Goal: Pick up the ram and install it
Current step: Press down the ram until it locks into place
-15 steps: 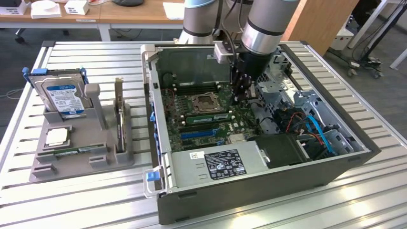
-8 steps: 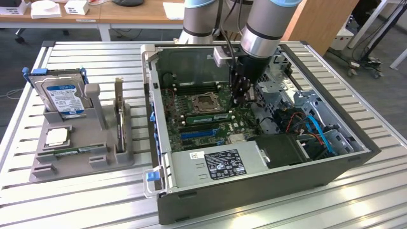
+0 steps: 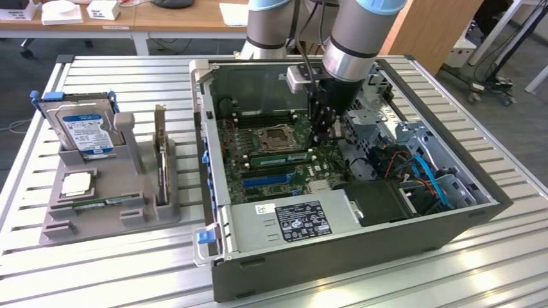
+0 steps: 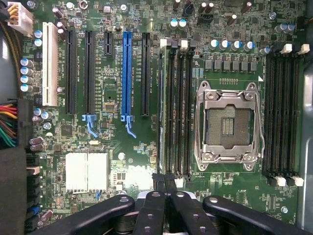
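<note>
Wrist view: claw is narrow, fingers drawn right together, tips sitting at one end of the ram. I see the ram edge-on, standing in the memory slot nearest the long expansion slots, running up alongside the CPU socket. I can't tell if the tips pinch the stick or just rest on its top edge. The blue expansion slot is beside it on the far side from the socket. Another bank of memory slots lies beyond the socket.

From the exterior view I have the arm reaching straight down into the open computer case, gripper low over the motherboard. The ram shows as a thin green strip just below the CPU socket, one end by the fingertips. Off to the exterior view's left, well apart from the case, a grey holder sits on the slatted table with a blue-labelled hard drive standing in it.
</note>
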Motion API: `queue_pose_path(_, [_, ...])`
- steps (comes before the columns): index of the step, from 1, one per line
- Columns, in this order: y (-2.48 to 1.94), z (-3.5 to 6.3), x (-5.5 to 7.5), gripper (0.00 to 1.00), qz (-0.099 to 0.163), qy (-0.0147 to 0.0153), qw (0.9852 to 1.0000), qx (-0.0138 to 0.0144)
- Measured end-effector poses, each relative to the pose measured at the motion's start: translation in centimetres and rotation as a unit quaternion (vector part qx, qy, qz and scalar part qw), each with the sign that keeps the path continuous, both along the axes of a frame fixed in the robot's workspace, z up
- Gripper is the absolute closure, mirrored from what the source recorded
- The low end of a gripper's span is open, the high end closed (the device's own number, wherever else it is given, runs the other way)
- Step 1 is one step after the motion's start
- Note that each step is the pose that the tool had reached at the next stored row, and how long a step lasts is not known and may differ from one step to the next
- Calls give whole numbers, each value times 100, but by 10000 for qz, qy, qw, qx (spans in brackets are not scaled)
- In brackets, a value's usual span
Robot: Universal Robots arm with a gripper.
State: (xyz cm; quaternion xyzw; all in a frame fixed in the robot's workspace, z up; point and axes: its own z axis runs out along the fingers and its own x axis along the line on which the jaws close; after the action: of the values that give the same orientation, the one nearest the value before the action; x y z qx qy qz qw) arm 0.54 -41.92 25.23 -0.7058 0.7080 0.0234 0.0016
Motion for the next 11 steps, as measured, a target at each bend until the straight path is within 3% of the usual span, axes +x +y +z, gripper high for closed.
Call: queue_pose_path(11, [50,-41,0,90,0,0,10000,0])
